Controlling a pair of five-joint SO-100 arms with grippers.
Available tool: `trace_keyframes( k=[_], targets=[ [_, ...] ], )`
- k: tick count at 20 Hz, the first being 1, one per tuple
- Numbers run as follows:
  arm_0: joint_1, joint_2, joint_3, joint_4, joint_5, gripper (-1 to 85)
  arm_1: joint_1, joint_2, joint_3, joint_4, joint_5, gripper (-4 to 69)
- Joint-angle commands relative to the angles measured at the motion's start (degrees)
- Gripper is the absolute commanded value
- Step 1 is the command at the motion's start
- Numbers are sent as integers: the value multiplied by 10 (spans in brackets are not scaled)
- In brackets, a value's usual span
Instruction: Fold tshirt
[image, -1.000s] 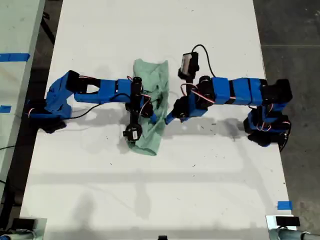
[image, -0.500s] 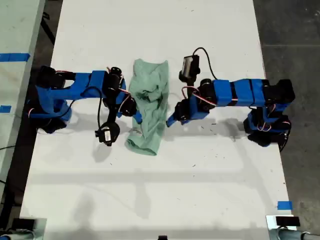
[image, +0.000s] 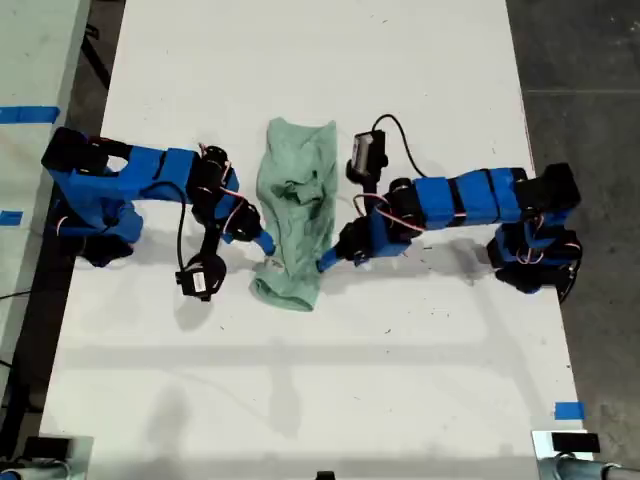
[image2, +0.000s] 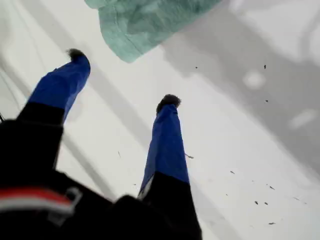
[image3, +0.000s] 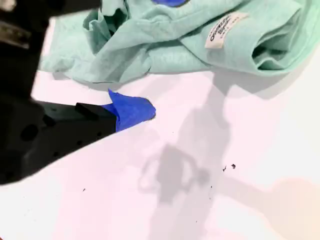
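Observation:
The tshirt (image: 295, 215) lies as a long, crumpled pale mint strip in the middle of the white table (image: 400, 380), with a bunched fold near its centre. My first gripper (image: 325, 262) is at the strip's edge on the exterior view's right. It stands open over bare table, and its wrist view shows a tshirt corner (image2: 135, 25) just beyond the fingertips (image2: 169, 101). My second gripper (image: 258, 241) is by the strip's edge on the exterior view's left. It is open and holds nothing. One blue fingertip (image3: 132, 111) rests on the table just short of the tshirt (image3: 190, 45), whose label faces up.
Both arm bases sit at the table's side edges in the exterior view. A black wrist camera (image: 365, 155) with its cable rides above the arm on the exterior view's right. Blue tape marks (image: 568, 410) lie near the table's lower corner on that side.
The second arm pulled back off the tshirt toward the exterior view's left, leaving the cloth lying. The first arm's gripper moved down and in toward the tshirt's edge.

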Motion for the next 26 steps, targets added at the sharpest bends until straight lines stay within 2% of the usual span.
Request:
trace_keyframes(
  k=[1, 6, 9, 14, 18, 20, 21, 22, 23, 25, 26],
  targets=[
    [-4, 34, -5, -21, 3, 277, -8, -19, -70, -10, -2, 273],
    [-16, -4, -7, -42, 25, 284, -10, -101, -146, -11, -15, 273],
    [-24, -67, -20, -67, 42, 288, -13, -154, -164, -34, -15, 273],
    [-34, -193, -36, -107, 33, 282, -14, -242, -179, -84, -11, 275],
    [-36, -259, -39, -146, 25, 180, -1, -317, -201, -120, -14, 265],
    [-33, -280, -42, -165, 19, 121, 0, -349, -205, -134, -11, 234],
    [-28, -282, -42, -177, 14, 88, 0, -359, -205, -136, -6, 184],
    [-25, -283, -42, -188, 13, 50, -2, -366, -205, -136, 1, 92],
    [-22, -282, -42, -197, 6, 13, -4, -370, -205, -136, 5, 41],
    [-15, -281, -50, -210, 6, 1, -9, -371, -205, -136, 9, -19],
    [-12, -281, -54, -214, 5, 1, -11, -370, -205, -136, 10, -19]
  ],
)
